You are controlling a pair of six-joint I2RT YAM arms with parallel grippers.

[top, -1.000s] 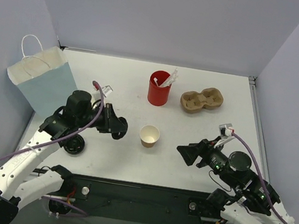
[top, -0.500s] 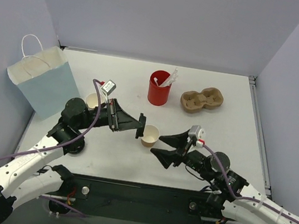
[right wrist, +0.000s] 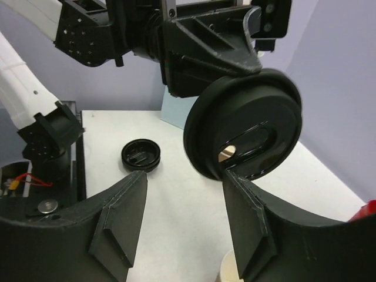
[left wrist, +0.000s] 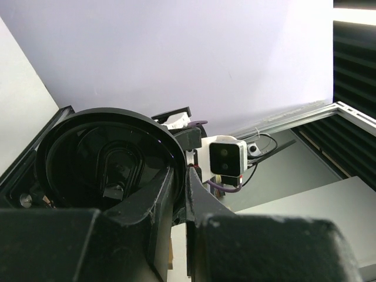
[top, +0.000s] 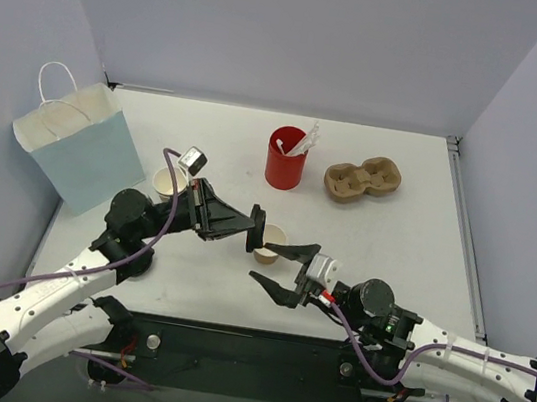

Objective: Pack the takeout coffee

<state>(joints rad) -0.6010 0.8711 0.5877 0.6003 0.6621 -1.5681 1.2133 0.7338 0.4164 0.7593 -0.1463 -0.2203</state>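
No cup with a lid on it shows. A lidless kraft paper cup (top: 268,243) with a cream inside stands mid-table. My left gripper (top: 249,225) is shut on the rim of a black plastic lid (top: 255,227) and holds it on edge just left of that cup. The lid shows left of centre in the left wrist view (left wrist: 111,158), beyond my left gripper's (left wrist: 181,176) shut fingers. My right gripper (top: 282,268) is open and empty, just right of and nearer than the cup. In the right wrist view the lid (right wrist: 244,129) hangs just above my right gripper (right wrist: 185,197), and the cup's rim (right wrist: 230,271) shows at the bottom.
A second lidless cup (top: 168,181) stands behind my left arm. A red cup with white stirrers (top: 286,160) and a brown cup carrier (top: 362,179) stand at the back. A blue paper bag (top: 80,145) stands at the left. A spare black lid (right wrist: 141,155) lies on the table.
My left gripper has carried the lid rightward up to the cup. My right arm has swung left toward the cup, with its fingers open.
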